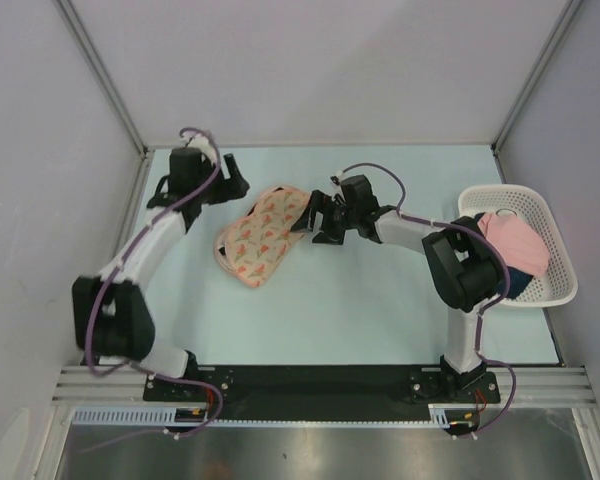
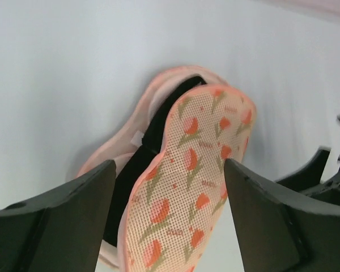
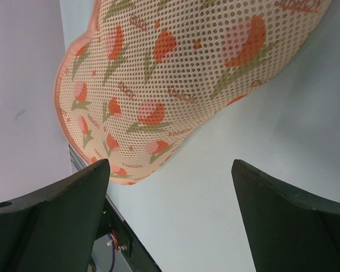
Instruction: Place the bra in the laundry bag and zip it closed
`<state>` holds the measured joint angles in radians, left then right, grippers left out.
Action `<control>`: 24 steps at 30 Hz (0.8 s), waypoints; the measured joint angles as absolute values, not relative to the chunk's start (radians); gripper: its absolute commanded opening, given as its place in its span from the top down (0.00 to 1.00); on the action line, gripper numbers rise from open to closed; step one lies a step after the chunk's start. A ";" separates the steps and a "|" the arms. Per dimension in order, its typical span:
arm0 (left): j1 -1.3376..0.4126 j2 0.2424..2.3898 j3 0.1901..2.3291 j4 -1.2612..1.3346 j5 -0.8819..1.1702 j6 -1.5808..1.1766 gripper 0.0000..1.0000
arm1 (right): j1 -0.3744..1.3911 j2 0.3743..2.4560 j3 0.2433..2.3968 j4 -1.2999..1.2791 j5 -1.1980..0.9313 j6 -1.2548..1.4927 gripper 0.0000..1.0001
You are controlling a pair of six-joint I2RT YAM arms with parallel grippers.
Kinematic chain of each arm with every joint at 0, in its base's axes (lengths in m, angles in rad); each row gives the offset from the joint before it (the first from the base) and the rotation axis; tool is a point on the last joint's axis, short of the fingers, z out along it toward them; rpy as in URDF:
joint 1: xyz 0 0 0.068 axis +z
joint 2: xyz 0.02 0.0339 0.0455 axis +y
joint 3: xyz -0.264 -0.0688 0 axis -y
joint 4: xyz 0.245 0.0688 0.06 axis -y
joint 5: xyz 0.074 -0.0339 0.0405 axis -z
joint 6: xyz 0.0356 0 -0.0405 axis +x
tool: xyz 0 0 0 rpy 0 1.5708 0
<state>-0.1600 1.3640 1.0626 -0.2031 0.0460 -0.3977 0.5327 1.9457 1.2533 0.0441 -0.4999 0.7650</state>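
**Bra bagged, zip open**

The laundry bag point(image 1: 264, 236) holds the bra point(image 2: 156, 124), black showing where the flap gapes. Left gripper point(image 2: 169, 164): wide, empty, near the bag's left side. Right gripper point(image 3: 170, 163): wide, empty, just beside its right end. Advice: pin one end, find the zip pull, which I cannot make out, and keep black fabric off the teeth. Well right of the bag, a white basket point(image 1: 563, 285) holds a pink cloth point(image 1: 512, 240) and a dark blue cloth point(image 1: 520, 282)

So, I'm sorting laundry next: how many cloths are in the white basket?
2. A pink cloth lies on top. A dark blue cloth peeks out beneath it at the near side of the basket. Others may be hidden underneath.
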 measured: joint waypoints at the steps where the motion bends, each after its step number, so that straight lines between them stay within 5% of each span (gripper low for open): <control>1: -0.151 1.464 1.155 -0.235 0.113 -0.338 0.22 | 0.533 1.952 1.253 0.047 -0.506 0.768 0.05; 7: -0.123 1.947 1.518 -0.367 0.419 -0.125 0.28 | 0.525 1.967 1.251 0.053 -0.521 0.770 0.05; 12: -0.122 2.057 1.564 -0.508 0.489 -0.022 0.34 | 0.514 1.965 1.227 0.052 -0.524 0.756 0.05; 17: -0.121 2.053 1.598 -0.561 0.500 0.031 0.77 | 0.510 1.964 1.188 0.050 -0.529 0.752 0.05; 24: -0.109 2.053 1.581 -0.571 0.432 0.050 1.00 | 0.526 1.964 1.184 0.052 -0.532 0.749 0.05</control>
<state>-0.1089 2.0525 1.5806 -0.5713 0.4316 0.0498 0.5259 1.9644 1.1843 0.0525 -0.5323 0.7486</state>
